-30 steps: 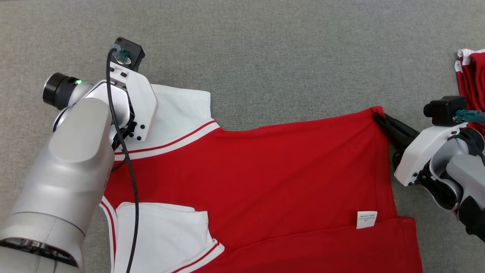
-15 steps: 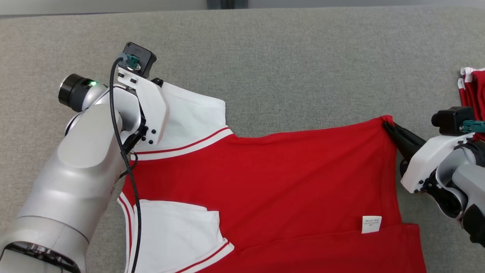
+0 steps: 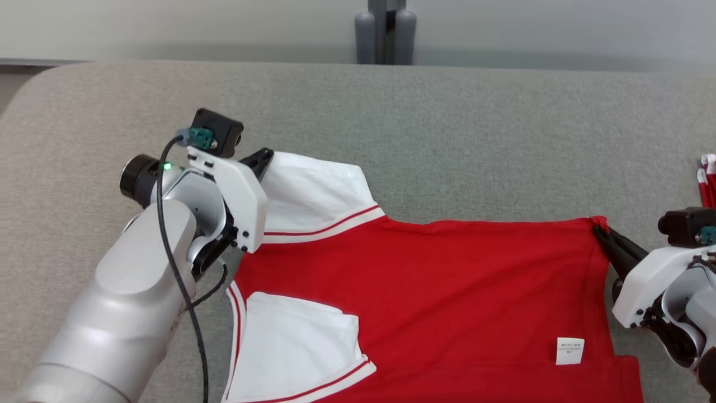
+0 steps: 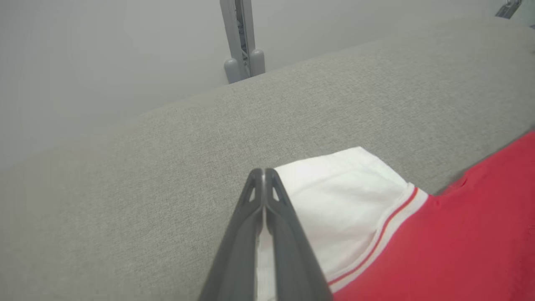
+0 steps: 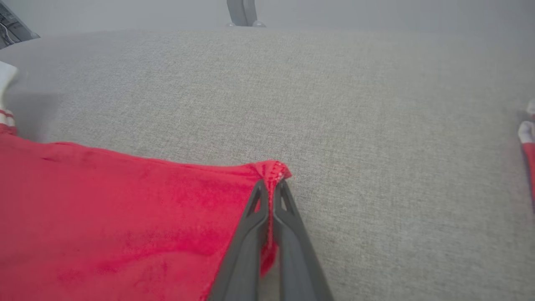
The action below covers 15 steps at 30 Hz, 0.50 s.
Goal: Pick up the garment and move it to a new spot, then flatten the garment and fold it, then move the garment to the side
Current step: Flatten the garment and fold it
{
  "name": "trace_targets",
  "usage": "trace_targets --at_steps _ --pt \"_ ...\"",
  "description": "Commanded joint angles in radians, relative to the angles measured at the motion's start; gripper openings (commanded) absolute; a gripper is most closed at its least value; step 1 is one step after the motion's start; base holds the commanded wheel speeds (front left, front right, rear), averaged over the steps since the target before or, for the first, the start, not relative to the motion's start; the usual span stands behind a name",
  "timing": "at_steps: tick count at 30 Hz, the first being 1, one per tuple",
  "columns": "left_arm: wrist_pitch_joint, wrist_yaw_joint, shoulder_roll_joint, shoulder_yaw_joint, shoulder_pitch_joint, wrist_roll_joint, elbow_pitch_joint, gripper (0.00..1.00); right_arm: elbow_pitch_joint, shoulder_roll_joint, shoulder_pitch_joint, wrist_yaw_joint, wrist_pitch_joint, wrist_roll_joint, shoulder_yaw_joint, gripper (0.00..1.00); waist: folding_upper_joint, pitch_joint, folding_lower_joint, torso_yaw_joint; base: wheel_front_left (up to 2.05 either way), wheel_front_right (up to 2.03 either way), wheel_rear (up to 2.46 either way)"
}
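Lifted since a second ago: the head view, now including the table's (image 3: 475, 129) far edge. Left forearm (image 3: 140, 291) angled inward, left fingers (image 4: 250, 217) pinched on the white sleeve (image 3: 313, 190). Garment (image 3: 436, 280): red knit, white striped-trim sleeves, spread flat on grey woven table. Right fingers (image 5: 250, 234) pinched on its red corner.

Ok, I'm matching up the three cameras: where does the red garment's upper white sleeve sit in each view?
Head view: white sleeve left of centre, at the red garment's far corner, beside the left gripper.
Left wrist view: sleeve lower middle, just right of that gripper.
Right wrist view: sleeve a sliver at the far left edge.
Shared landmark: the grey post at the top of every view.
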Motion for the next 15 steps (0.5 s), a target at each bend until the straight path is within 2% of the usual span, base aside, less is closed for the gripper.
trace_targets --at_steps 1,7,11,15 --pt "-0.007 -0.001 0.014 -0.002 0.021 -0.012 -0.017 0.00 0.006 -0.004 0.019 0.000 -0.005 -0.013 -0.004 0.00 -0.0001 -0.032 0.0000 0.025 0.00 0.00 0.00" --pt "0.030 -0.001 0.091 -0.017 0.157 -0.064 -0.165 0.00 0.018 -0.009 0.097 0.000 -0.005 -0.039 -0.019 0.00 -0.0001 -0.104 0.0000 0.055 0.00 0.00 0.00" --pt "0.083 -0.001 0.122 -0.020 0.237 -0.111 -0.272 0.00 0.044 -0.017 0.127 0.000 -0.005 -0.045 -0.013 0.00 -0.0001 -0.130 0.0000 0.068 0.00 0.00 0.00" --pt "0.143 -0.001 0.182 -0.030 0.305 -0.139 -0.382 0.00 0.065 -0.021 0.146 0.000 -0.005 -0.047 0.000 0.00 -0.0001 -0.149 0.0000 0.076 0.00 0.00 0.00"
